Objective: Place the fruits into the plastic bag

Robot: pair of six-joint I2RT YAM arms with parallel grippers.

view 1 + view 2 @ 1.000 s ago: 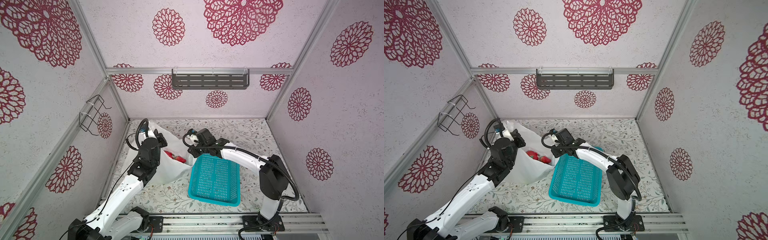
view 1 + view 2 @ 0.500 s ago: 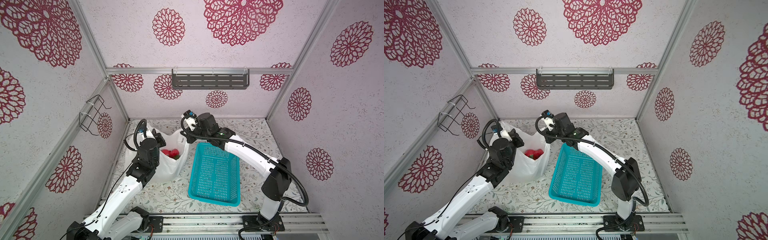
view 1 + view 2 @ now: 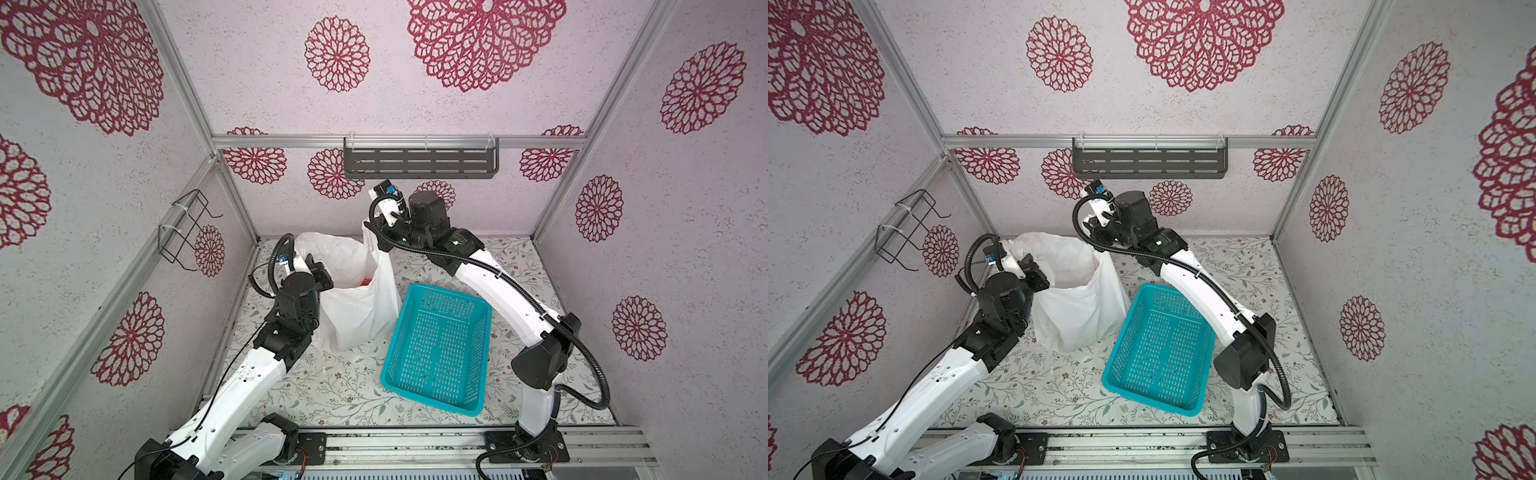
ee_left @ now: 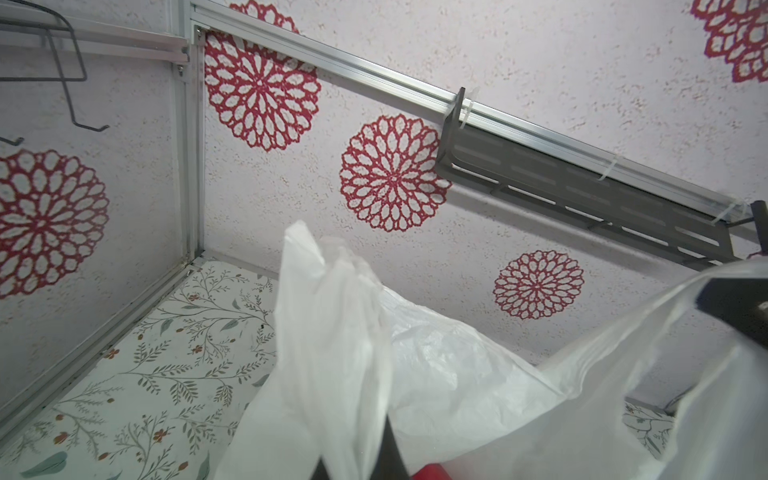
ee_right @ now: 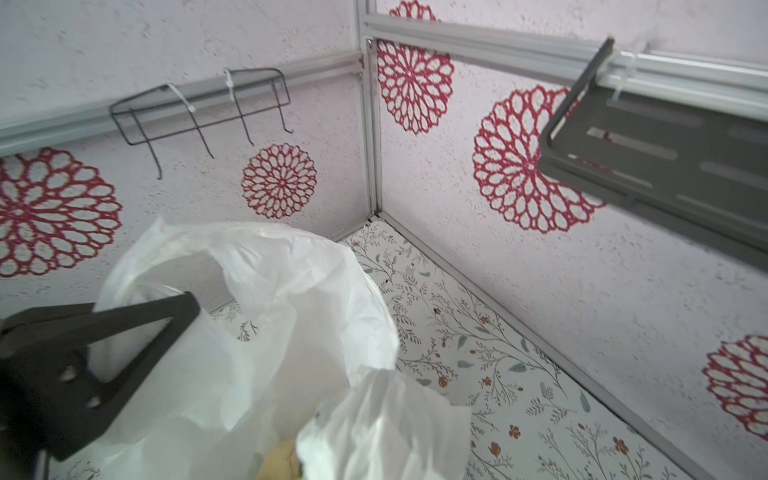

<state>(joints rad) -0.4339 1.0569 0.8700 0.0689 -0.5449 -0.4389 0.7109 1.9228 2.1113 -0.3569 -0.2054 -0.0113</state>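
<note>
Both the left gripper [image 3: 324, 278] and right gripper [image 3: 375, 237] are clenched on the crinkly white translucent plastic carrier bag [image 3: 353, 316] held up between them, a red toy fruit [image 4: 430, 473] inside, so loading looks finished; next calls for lowering it gently before letting go

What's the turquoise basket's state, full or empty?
Empty: in both top views the turquoise basket shows only its bare perforated floor, with nothing lying in it.

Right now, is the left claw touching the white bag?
Touching. The left wrist view shows the left gripper shut on a bunched fold of the plastic bag.
</note>
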